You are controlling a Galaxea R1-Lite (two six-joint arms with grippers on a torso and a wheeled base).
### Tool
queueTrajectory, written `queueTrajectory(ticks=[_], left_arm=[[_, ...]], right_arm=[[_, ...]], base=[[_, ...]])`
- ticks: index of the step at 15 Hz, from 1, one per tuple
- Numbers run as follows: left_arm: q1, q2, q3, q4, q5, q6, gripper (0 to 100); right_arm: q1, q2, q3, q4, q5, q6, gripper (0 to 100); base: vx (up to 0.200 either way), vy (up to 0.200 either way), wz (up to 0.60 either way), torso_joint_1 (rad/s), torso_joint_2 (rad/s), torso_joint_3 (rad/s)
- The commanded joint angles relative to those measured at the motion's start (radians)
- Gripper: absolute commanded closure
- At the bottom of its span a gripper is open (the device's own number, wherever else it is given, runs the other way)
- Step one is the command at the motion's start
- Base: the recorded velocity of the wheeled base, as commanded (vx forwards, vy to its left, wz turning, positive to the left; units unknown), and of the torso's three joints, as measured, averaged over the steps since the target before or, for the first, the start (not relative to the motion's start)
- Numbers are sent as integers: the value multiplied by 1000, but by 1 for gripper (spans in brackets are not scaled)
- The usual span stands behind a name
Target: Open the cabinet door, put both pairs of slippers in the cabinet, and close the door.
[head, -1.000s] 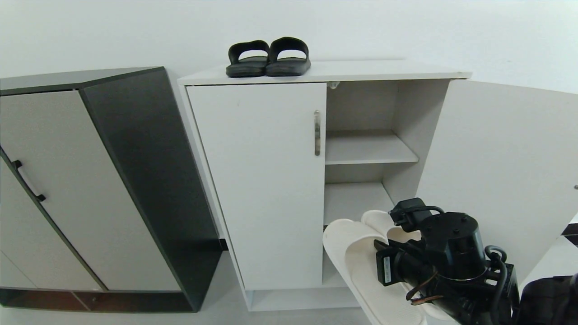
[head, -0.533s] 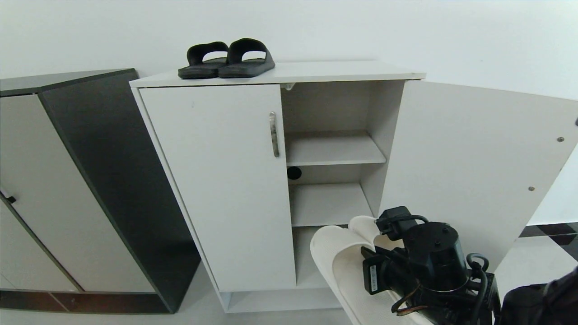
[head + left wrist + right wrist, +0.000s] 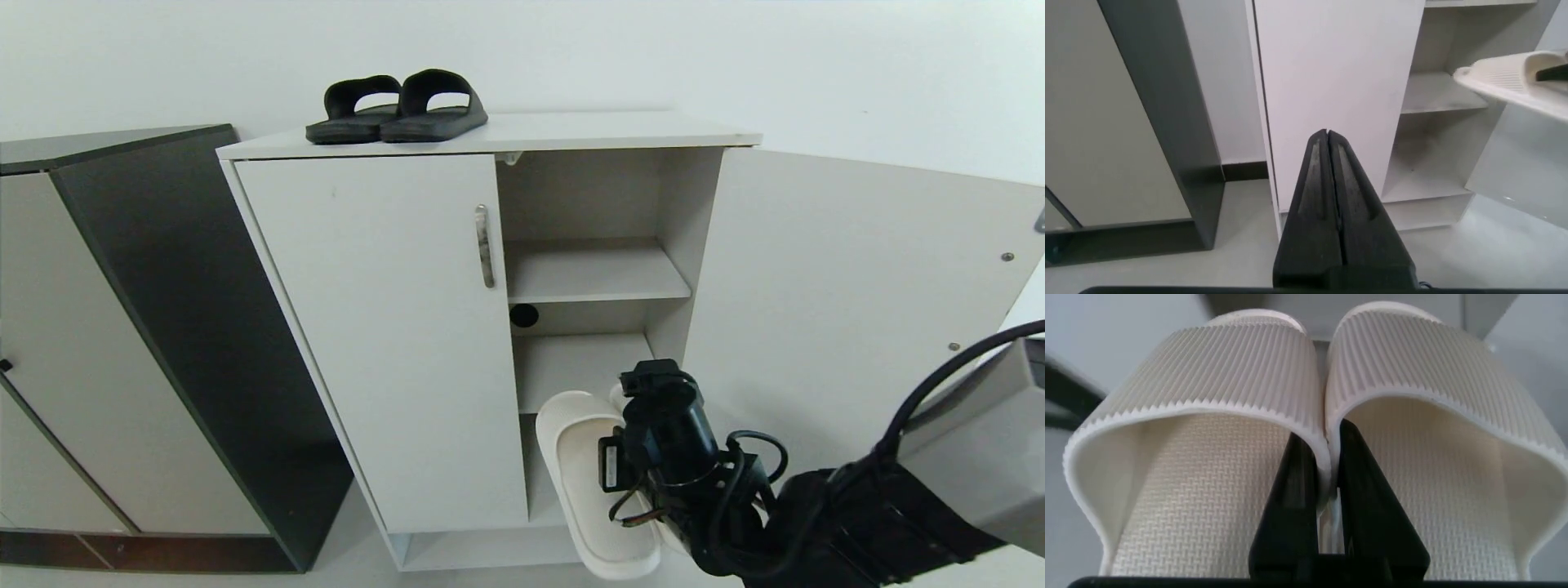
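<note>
The white cabinet (image 3: 375, 343) has its right door (image 3: 849, 310) swung wide open, baring an upper shelf (image 3: 596, 273) and a middle shelf (image 3: 571, 367), both bare. A black pair of slippers (image 3: 397, 108) sits on the cabinet top at the left. My right gripper (image 3: 1327, 498) is shut on the white pair of slippers (image 3: 584, 465) and pinches their two inner strap edges together. It holds them toe-first just in front of the lower opening. My left gripper (image 3: 1328, 135) is shut and holds nothing. It hangs low, facing the closed left door (image 3: 1331, 73), with a white slipper (image 3: 1511, 73) off to its side.
A dark grey cabinet (image 3: 163, 327) with a pale door stands close on the left of the white one. The closed left door carries a metal handle (image 3: 485, 246). The open door blocks the right side. Pale floor (image 3: 359, 555) lies in front.
The head camera has swung, shifting the whole picture left. My right arm has stretched forward and carried the white slippers closer to the cabinet's lower opening.
</note>
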Motion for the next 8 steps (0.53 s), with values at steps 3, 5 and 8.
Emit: queueTrajectory(ticks=[3,5,8], left_arm=[[1,2,0,0,0,0,100],[1,2,0,0,0,-2,100],[1,2,0,1,0,-2,100]], right_arm=[[10,102,-63,16,-22,7,100],[15,110,-69,18,-28,7,100],[15,136,-71,15,-29,7,100]], base=[[0,0,0,0,0,0],[0,0,0,0,0,0],[0,0,0,0,0,0]])
